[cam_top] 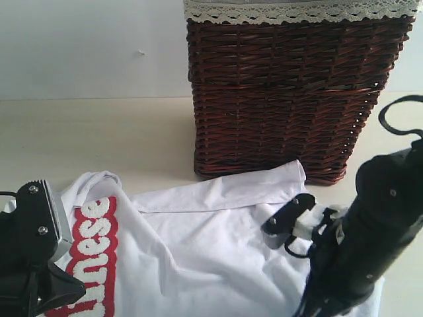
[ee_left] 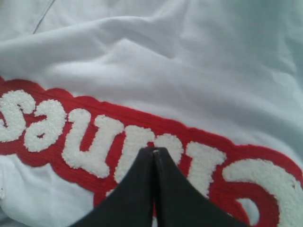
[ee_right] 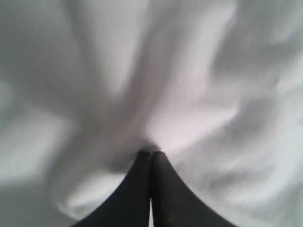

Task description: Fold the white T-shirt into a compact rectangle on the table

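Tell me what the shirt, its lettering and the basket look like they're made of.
Shirt: soft white knit, likely cotton, matte; it drapes and creases easily.
Letters: fuzzy, towel-like pile, perhaps chenille, on a felt-like red band.
Basket: woven wicker, dark brown with a slight sheen; the separate strands show.
Lace trim at its rim: openwork thread, probably cotton.
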Robot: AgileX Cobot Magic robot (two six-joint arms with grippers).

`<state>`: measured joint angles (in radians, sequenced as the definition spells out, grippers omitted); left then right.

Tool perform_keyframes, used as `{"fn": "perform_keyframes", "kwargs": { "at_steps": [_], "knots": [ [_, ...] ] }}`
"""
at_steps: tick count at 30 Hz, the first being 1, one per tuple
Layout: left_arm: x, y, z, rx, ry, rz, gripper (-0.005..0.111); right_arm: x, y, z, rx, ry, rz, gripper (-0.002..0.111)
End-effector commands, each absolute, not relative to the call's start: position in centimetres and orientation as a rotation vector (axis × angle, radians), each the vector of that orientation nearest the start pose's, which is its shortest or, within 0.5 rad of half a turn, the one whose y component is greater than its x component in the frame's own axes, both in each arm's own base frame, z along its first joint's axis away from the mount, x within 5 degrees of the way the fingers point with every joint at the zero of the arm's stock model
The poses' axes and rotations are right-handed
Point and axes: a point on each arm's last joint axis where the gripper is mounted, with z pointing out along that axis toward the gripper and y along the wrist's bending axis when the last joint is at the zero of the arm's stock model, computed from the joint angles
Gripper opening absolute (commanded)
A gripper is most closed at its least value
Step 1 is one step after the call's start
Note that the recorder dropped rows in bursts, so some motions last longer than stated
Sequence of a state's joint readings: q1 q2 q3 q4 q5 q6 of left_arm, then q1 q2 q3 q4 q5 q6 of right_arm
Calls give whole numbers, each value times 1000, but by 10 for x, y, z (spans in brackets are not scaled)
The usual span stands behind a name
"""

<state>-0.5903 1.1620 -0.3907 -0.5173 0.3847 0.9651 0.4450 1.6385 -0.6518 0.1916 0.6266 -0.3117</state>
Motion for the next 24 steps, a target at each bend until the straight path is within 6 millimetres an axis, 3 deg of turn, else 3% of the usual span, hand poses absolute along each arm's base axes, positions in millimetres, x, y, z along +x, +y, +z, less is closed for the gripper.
{"fn": "perform_keyframes", "kwargs": {
  "at_steps": [1,3,5,9,10,12,18,24],
  "knots": [
    [140,-115,181,1370,2178,-281,0,232,130,153,-870,2828,342,0],
    [140,-115,181,1370,2178,-281,0,241,139,160,-861,2784,414,0],
    [140,-115,181,1370,2178,-281,0,246,131,157,-840,2806,270,4],
    [143,-115,183,1336,2159,-263,0,252,115,155,-671,2851,-5,33],
    [145,-116,184,1313,2155,-259,3,254,112,156,-654,2846,-54,45],
    [147,-117,182,1282,2165,-262,12,255,110,155,-667,2832,-95,53],
    [154,-120,161,1292,2258,-247,45,256,110,139,-666,2898,-107,54],
    [162,-122,146,1261,2311,-213,47,252,116,117,-662,3008,-25,54]
  ]
}}
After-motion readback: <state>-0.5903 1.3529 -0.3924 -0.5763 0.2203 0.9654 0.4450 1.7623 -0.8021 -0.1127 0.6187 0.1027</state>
